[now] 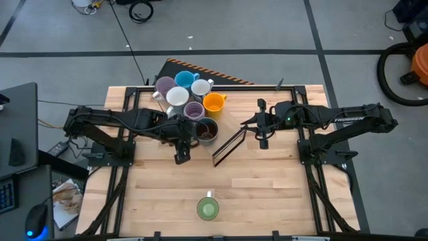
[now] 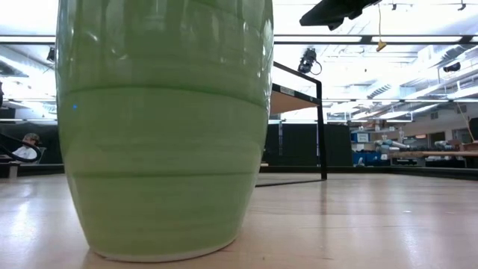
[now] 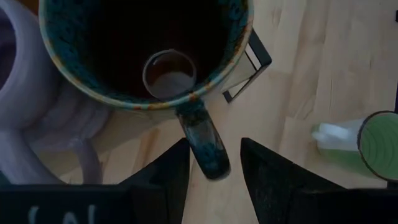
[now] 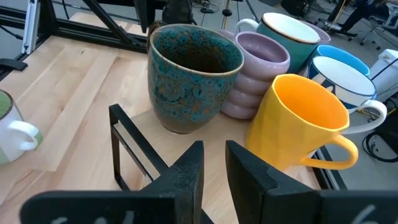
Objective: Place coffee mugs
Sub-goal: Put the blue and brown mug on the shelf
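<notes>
Teal speckled ceramic mug (image 3: 149, 56) stands upright at the near edge of the mug cluster, its handle (image 3: 204, 142) between my left gripper's (image 3: 214, 165) parted fingers, contact unclear; my right gripper (image 4: 212, 163), fingers nearly together, hovers empty beside the orange ceramic mug (image 4: 305, 121).

Seven coffee mugs (image 1: 187, 104) are standing clustered at upper centre; a green mug (image 1: 208, 209) is sitting alone at bottom centre.
</notes>
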